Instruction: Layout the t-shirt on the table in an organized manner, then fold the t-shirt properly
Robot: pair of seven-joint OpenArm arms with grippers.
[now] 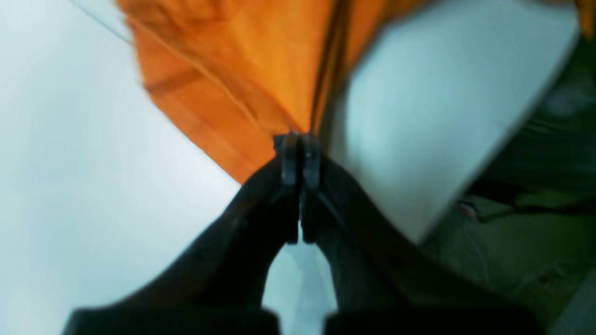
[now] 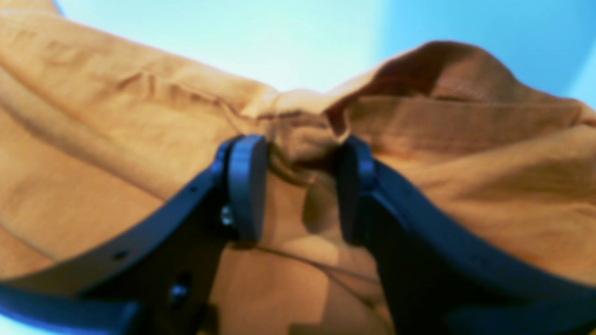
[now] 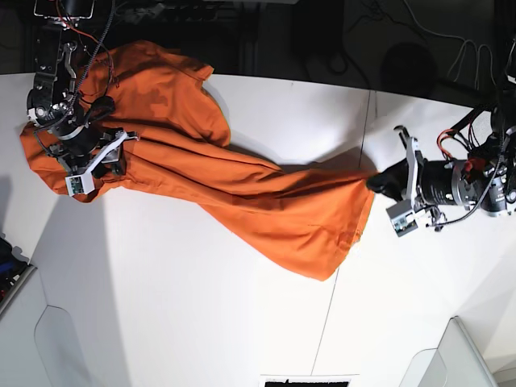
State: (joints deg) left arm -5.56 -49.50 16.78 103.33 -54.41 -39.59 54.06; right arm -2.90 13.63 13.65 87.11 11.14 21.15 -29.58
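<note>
An orange t-shirt lies stretched and rumpled across the white table, mid layout. The left gripper pinches its hem corner; the right gripper, jaws part shut, grips bunched fabric. Next it likely must pull the shirt flat.

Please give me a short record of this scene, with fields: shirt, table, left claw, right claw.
shirt: orange, stretched across the table, wrinkled, not folded
table: white, dark seam
left claw: shut on a shirt edge, near the table edge
right claw: part shut, a bunched fold between its fingers
</note>
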